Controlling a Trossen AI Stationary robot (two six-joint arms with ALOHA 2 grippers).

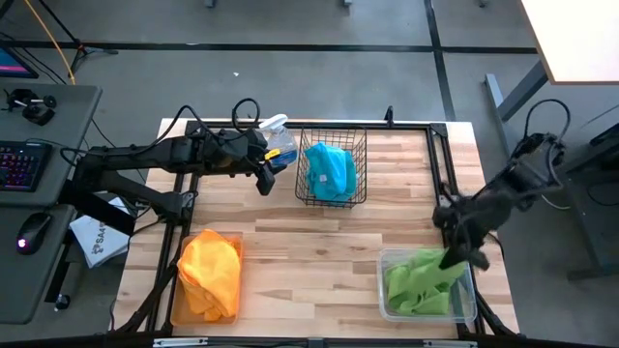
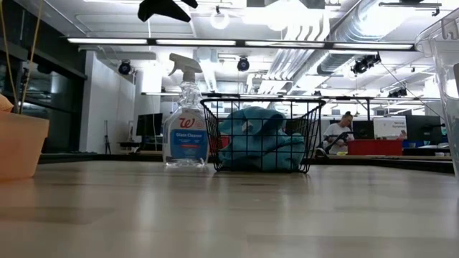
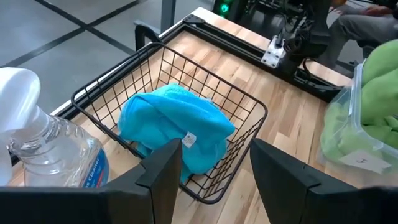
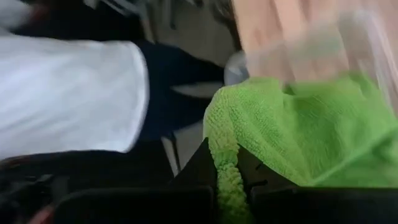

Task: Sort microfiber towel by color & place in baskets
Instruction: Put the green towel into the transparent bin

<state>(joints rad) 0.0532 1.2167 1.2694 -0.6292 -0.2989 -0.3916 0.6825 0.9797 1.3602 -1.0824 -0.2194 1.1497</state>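
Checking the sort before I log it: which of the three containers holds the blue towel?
The black wire-mesh basket, at the table's far edge beside the spray bottle, holds the blue towel. The orange tray has orange cloth, the clear tub green.

The bench (image 1: 319, 242) is pale wood with a plank grain, edged in black. A bright blue towel (image 1: 330, 170) fills the black wire basket (image 1: 360, 145). Orange towels (image 1: 211, 271) lie heaped on an orange-brown tray (image 1: 176, 314). Lime green towels (image 1: 421, 280) sit in the clear tub (image 1: 468, 300), and the dark right gripper (image 4: 229, 180) pinches a strand of that same green. The spray bottle (image 2: 186, 122) is clear with a white trigger and a blue and red label. The left gripper (image 1: 264, 182) is black.
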